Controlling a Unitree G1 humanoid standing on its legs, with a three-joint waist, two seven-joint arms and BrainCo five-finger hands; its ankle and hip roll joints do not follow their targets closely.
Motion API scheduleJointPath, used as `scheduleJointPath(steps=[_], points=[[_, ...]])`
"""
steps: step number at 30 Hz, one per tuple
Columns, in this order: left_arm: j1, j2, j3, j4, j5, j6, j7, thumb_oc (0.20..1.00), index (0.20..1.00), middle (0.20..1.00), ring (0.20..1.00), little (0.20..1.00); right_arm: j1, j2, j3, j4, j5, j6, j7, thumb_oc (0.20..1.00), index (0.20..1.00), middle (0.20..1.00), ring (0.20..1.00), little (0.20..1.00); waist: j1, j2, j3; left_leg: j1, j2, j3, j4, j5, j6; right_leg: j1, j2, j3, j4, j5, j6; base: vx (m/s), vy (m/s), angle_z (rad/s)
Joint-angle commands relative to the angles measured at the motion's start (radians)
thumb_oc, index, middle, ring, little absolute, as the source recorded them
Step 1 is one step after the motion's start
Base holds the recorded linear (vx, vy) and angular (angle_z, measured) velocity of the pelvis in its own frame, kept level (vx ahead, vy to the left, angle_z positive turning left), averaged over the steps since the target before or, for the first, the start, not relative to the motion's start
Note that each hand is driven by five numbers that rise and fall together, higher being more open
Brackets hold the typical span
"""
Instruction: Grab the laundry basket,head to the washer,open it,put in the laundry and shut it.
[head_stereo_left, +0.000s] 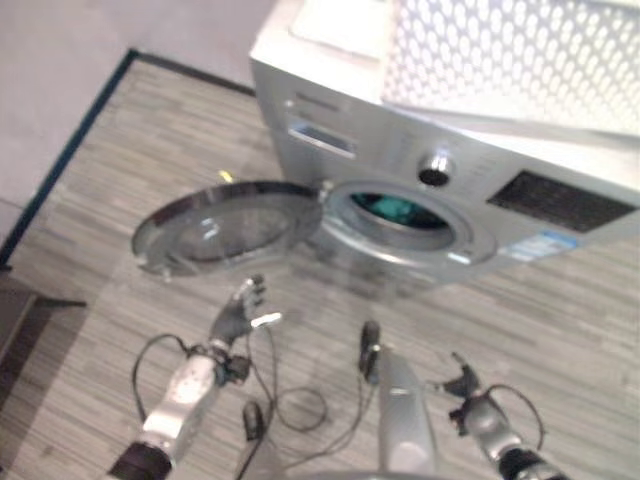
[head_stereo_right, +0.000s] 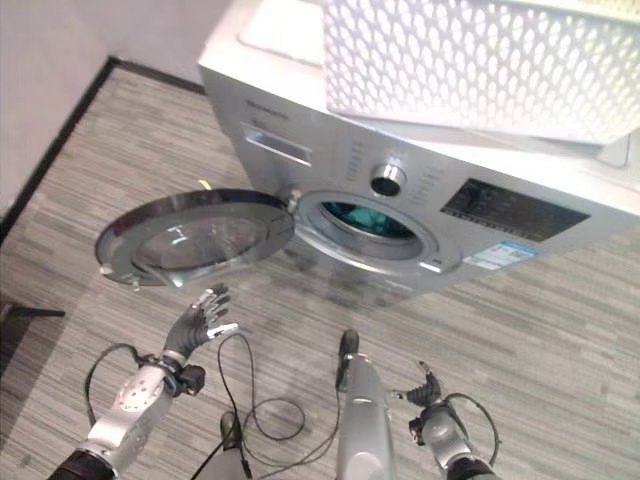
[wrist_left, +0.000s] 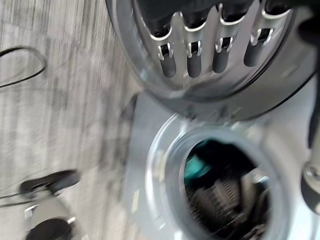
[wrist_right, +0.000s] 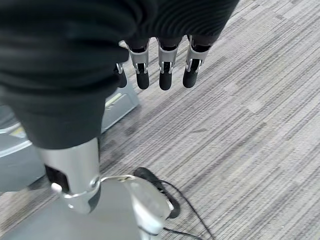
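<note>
The silver front-loading washer (head_stereo_left: 400, 140) stands ahead with its round door (head_stereo_left: 225, 225) swung wide to the left. Teal laundry (head_stereo_left: 395, 208) lies inside the drum, and it shows again in the left wrist view as a teal patch (wrist_left: 196, 167) in the dark opening. A white perforated laundry basket (head_stereo_right: 480, 60) rests on top of the washer. My left hand (head_stereo_left: 238, 312) is open, fingers (wrist_left: 192, 50) straight, just below the door's rim and apart from it. My right hand (head_stereo_right: 425, 390) hangs low at the lower right over the floor, fingers (wrist_right: 165, 70) relaxed and holding nothing.
Grey striped carpet (head_stereo_left: 560, 320) covers the floor in front of the washer. A dark border strip (head_stereo_left: 70, 150) runs along the pale wall on the left. A dark object (head_stereo_left: 20, 310) sits at the left edge.
</note>
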Motion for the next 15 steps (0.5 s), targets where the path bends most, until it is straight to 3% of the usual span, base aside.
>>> scheduleJointPath(steps=[1, 5, 7, 11, 12, 13, 15], points=[[-0.011, 0.012, 0.018, -0.096, 0.058, -0.025, 0.001, 1.0, 1.0, 1.0, 1.0, 1.0, 0.023, 0.024, -0.019, 0.004, -0.007, -0.004, 0.006, 1.0, 1.0, 1.0, 1.0, 1.0, 0.0, -0.025, -0.011, 0.14, -0.087, -0.025, 0.13, -0.232, 0.158, -0.01, -0.073, 0.181, -0.27, 0.268, 0.214, -0.02, 0.193, 0.13], [-0.026, -0.016, 0.013, -0.089, 0.128, -0.02, 0.005, 1.0, 1.0, 1.0, 1.0, 1.0, 0.03, 0.054, -0.03, 0.06, -0.015, 0.018, 0.029, 1.0, 1.0, 1.0, 1.0, 1.0, 0.013, -0.051, -0.016, 0.167, -0.159, -0.05, 0.205, -0.286, 0.18, 0.159, -0.115, 0.165, -0.419, 0.338, 0.234, -0.04, 0.225, 0.11], [-0.034, -0.014, 0.022, -0.079, 0.21, -0.03, 0.023, 1.0, 1.0, 1.0, 1.0, 1.0, 0.045, 0.067, -0.051, 0.067, -0.005, 0.018, 0.037, 1.0, 1.0, 1.0, 1.0, 1.0, 0.011, -0.064, -0.029, 0.187, -0.212, -0.051, 0.205, -0.285, 0.206, 0.208, -0.146, 0.159, -0.471, 0.359, 0.235, -0.07, 0.321, -0.12], [-0.039, -0.004, 0.058, -0.075, 0.34, -0.033, 0.094, 1.0, 1.0, 1.0, 1.0, 1.0, 0.05, 0.075, -0.067, 0.093, 0.001, 0.027, 0.051, 1.0, 1.0, 1.0, 1.0, 1.0, 0.016, -0.067, -0.043, 0.209, -0.24, -0.053, 0.186, -0.262, 0.227, 0.232, -0.161, 0.147, -0.463, 0.375, 0.234, -0.06, 0.181, -0.07], [-0.05, -0.003, 0.068, -0.068, 0.39, -0.029, 0.124, 1.0, 1.0, 1.0, 1.0, 1.0, 0.045, 0.075, -0.068, 0.103, 0.009, 0.03, 0.051, 1.0, 1.0, 1.0, 1.0, 1.0, 0.02, -0.061, -0.037, 0.207, -0.246, -0.054, 0.184, -0.248, 0.238, 0.227, -0.152, 0.143, -0.435, 0.344, 0.226, -0.23, 0.297, 0.18], [-0.065, -0.005, 0.085, -0.05, 0.449, -0.033, 0.169, 1.0, 1.0, 1.0, 1.0, 1.0, 0.038, 0.078, -0.063, 0.132, 0.022, 0.031, 0.049, 1.0, 1.0, 1.0, 1.0, 1.0, 0.027, -0.054, -0.034, 0.194, -0.265, -0.048, 0.187, -0.225, 0.261, 0.243, -0.108, 0.153, -0.339, 0.261, 0.193, -0.26, 0.316, 0.12], [-0.074, -0.007, 0.107, -0.033, 0.476, -0.028, 0.205, 1.0, 1.0, 1.0, 1.0, 1.0, 0.029, 0.081, -0.057, 0.159, 0.029, 0.031, 0.052, 1.0, 1.0, 1.0, 1.0, 1.0, 0.05, -0.043, -0.049, 0.175, -0.278, -0.04, 0.18, -0.187, 0.281, 0.286, -0.043, 0.131, -0.233, 0.192, 0.175, -0.2, 0.21, -0.3]])
